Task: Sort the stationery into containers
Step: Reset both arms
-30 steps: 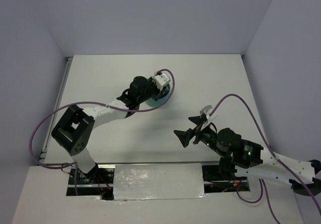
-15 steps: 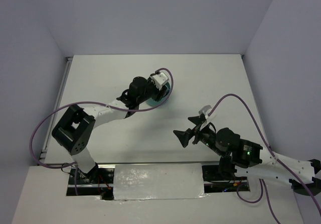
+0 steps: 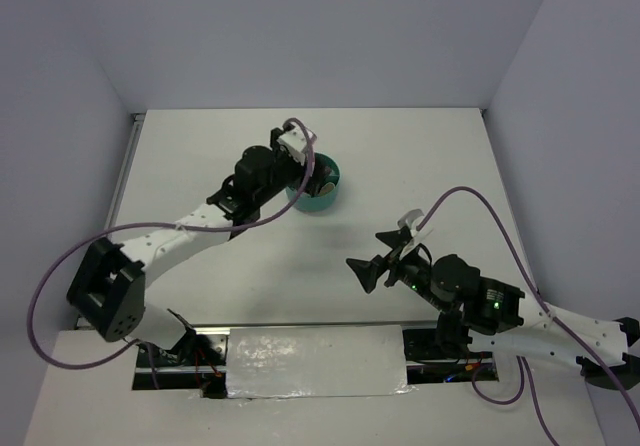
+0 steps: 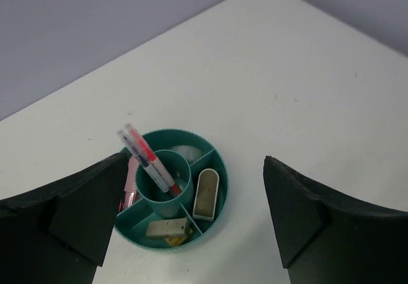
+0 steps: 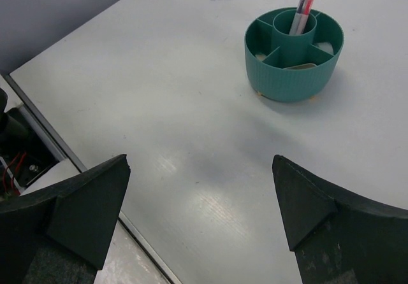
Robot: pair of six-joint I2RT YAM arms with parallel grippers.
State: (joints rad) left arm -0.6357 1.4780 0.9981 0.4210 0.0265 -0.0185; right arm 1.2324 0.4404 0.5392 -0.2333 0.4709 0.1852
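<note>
a white table [image 3: 430, 156], mostly bare, closed in by walls [image 3: 300, 36] along its far, left and right edges. the only thing standing on it is a round teal organiser [image 3: 324, 200], a little beyond the middle toward the far edge. pens [image 4: 145, 158] lean up out of its central cup. the left gripper [image 3: 303, 166] hangs over its left side, jaws wide. the right gripper [image 3: 372, 256], jaws spread, is well apart toward the near edge, with bare table between them.
</note>
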